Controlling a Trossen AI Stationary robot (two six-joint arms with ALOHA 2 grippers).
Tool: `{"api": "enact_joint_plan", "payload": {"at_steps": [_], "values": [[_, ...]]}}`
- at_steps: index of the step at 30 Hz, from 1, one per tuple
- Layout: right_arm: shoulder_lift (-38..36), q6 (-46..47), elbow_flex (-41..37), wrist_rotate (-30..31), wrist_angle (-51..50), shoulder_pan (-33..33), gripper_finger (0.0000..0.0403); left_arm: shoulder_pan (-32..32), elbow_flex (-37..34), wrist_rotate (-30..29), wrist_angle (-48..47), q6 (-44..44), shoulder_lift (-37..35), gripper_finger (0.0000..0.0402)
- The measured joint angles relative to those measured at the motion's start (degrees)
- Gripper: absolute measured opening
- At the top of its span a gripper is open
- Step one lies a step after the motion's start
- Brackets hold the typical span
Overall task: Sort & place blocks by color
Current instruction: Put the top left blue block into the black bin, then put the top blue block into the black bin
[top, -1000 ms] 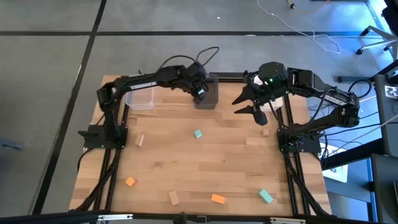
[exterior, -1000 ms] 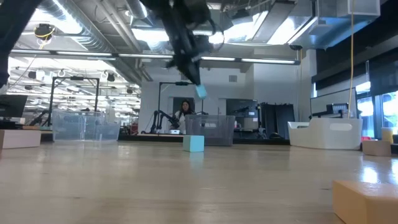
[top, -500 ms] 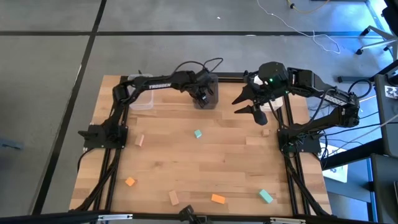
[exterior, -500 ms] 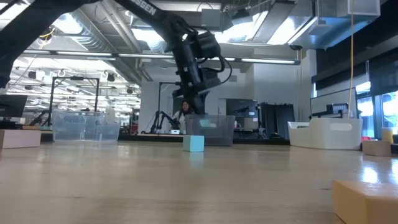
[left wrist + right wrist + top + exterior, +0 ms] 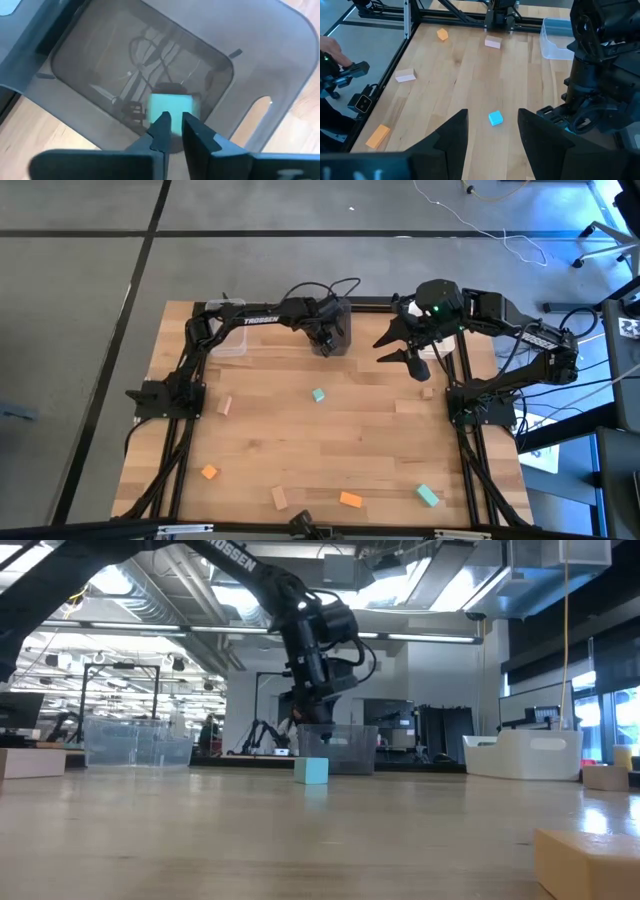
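My left gripper (image 5: 173, 120) hangs over the dark grey bin (image 5: 338, 320) at the table's far edge and points down into it. Its fingers stand a narrow gap apart with nothing between them. A teal block (image 5: 171, 106) shows blurred just beyond the fingertips, inside the bin. My right gripper (image 5: 400, 350) waits open, high above the far right of the table. On the table lie two teal blocks (image 5: 318, 395) (image 5: 428, 496), two orange blocks (image 5: 209, 472) (image 5: 351, 500) and three tan blocks (image 5: 225, 406) (image 5: 280, 498) (image 5: 427, 391).
A clear bin (image 5: 225, 340) stands left of the grey bin, and a white bin (image 5: 520, 755) stands at the far right below my right arm. The arms' black frames (image 5: 165, 395) (image 5: 478, 405) run down both sides. The middle of the table is bare wood but for a small teal block.
My left gripper has gone down into the mouth of the grey bin. The teal block that it carried at its fingertips a second ago now shows loose beyond them inside the bin.
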Motion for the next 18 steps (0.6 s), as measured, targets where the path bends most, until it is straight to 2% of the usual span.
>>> {"api": "enact_joint_plan", "payload": {"at_steps": [6,11,18], "values": [[0.00,0.00,0.00,-0.02,0.00,0.00,0.0173,0.02,0.00,-0.18,0.47,-1.50,0.00,0.0072],[0.00,0.25,0.00,-0.09,0.00,0.00,0.0173,0.01,0.31,-0.18,0.84,-1.57,-0.94,0.0072],[0.00,0.24,0.00,-0.17,0.00,0.01,0.0173,0.31,5.53,-0.45,-0.05,-0.08,-4.80,0.0070]]}}
